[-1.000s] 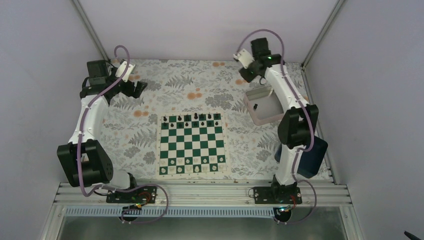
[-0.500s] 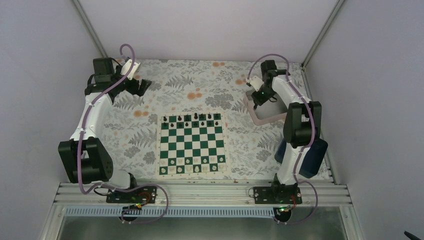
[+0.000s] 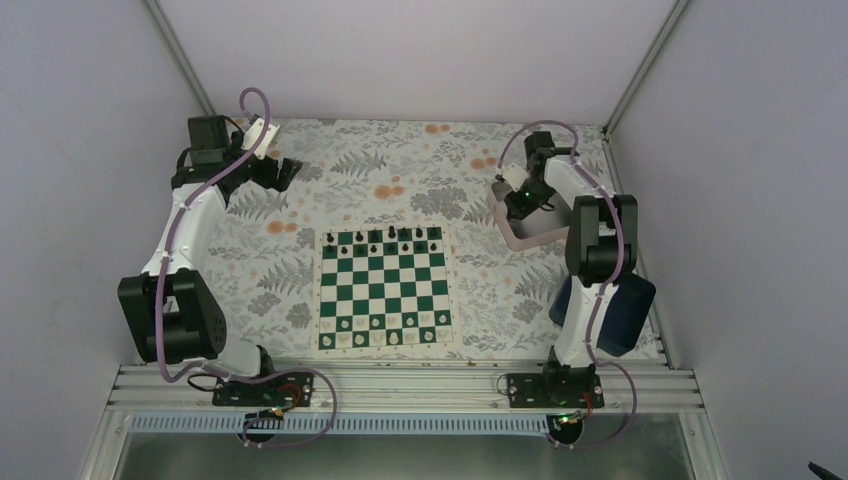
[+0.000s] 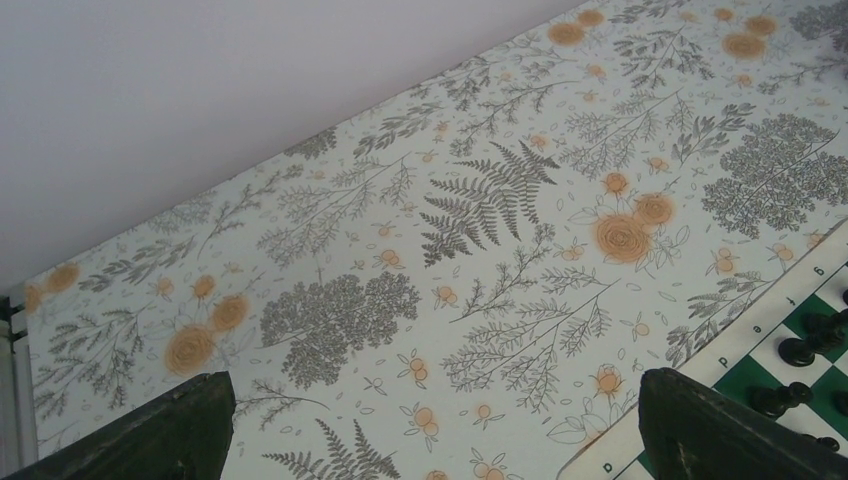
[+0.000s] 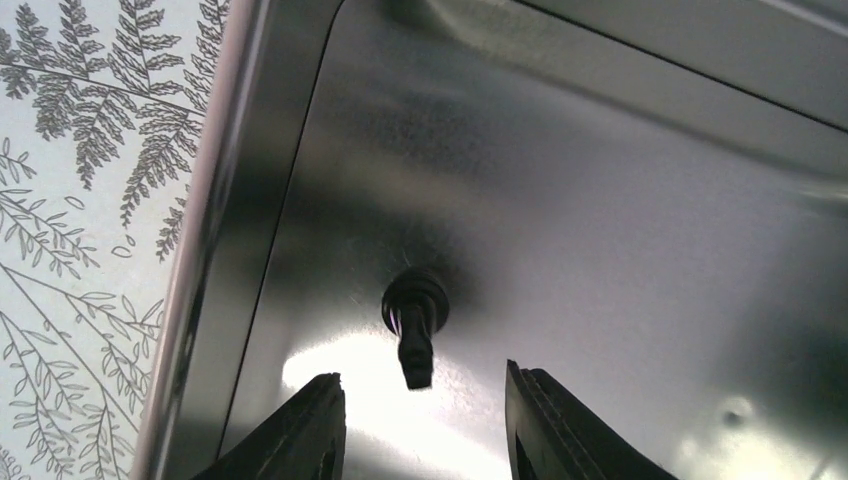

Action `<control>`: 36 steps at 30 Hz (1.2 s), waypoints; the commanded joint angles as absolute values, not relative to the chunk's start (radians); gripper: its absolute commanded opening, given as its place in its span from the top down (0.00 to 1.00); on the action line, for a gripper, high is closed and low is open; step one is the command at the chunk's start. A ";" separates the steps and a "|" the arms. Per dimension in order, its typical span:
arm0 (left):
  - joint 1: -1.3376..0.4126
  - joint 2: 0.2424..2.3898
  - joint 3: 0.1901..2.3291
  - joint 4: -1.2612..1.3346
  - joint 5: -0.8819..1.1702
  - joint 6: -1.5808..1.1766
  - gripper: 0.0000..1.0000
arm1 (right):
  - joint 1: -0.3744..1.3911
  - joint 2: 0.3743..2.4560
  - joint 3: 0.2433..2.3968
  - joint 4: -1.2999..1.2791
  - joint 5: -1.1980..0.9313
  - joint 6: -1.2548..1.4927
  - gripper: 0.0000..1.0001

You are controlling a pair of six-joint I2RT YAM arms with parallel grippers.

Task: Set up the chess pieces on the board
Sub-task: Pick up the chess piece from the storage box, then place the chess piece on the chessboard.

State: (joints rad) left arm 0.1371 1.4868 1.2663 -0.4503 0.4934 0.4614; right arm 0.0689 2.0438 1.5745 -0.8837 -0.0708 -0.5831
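Observation:
The green-and-white board [image 3: 383, 288] lies at the table's middle, with several black chess pieces [image 3: 390, 238] along its far rows. One more black piece [image 5: 414, 325] stands upright in the silvery tray [image 5: 620, 200], just ahead of my right gripper [image 5: 422, 375]. That gripper is open and low over the tray floor, its fingers [image 5: 310, 430] either side of the piece's tip without touching it. My left gripper [image 4: 432, 375] is wide open over the flowered cloth at the far left, holding nothing. The board's corner [image 4: 740, 355] with black pieces [image 4: 800, 350] shows at the right of the left wrist view.
Small white pieces [image 3: 385, 330] stand on the board's near rows. The tray [image 3: 540, 232] sits at the right beside the board. A dark blue box [image 3: 625, 315] stands behind the right arm's lower link. Booth walls close in on both sides.
My right arm swung from the far right corner down into the tray, bringing its gripper low over the standing piece. The left arm shifted only slightly.

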 commanded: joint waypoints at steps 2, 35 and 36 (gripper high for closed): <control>0.135 1.495 1.282 -0.427 0.489 0.453 0.00 | 0.064 2.084 1.572 -0.852 -0.119 -0.595 0.58; 0.133 1.477 1.236 -0.414 0.532 0.462 0.00 | 0.426 2.107 2.188 -1.182 -0.004 -0.593 0.96; 0.132 1.476 1.233 -0.414 0.534 0.463 0.00 | 0.459 2.133 2.232 -1.190 -0.006 -0.594 0.96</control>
State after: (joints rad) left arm 0.1371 1.4883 1.2491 -0.4351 0.4980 0.4591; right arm 0.3389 2.0541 2.0838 -1.1042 -0.0265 -0.5831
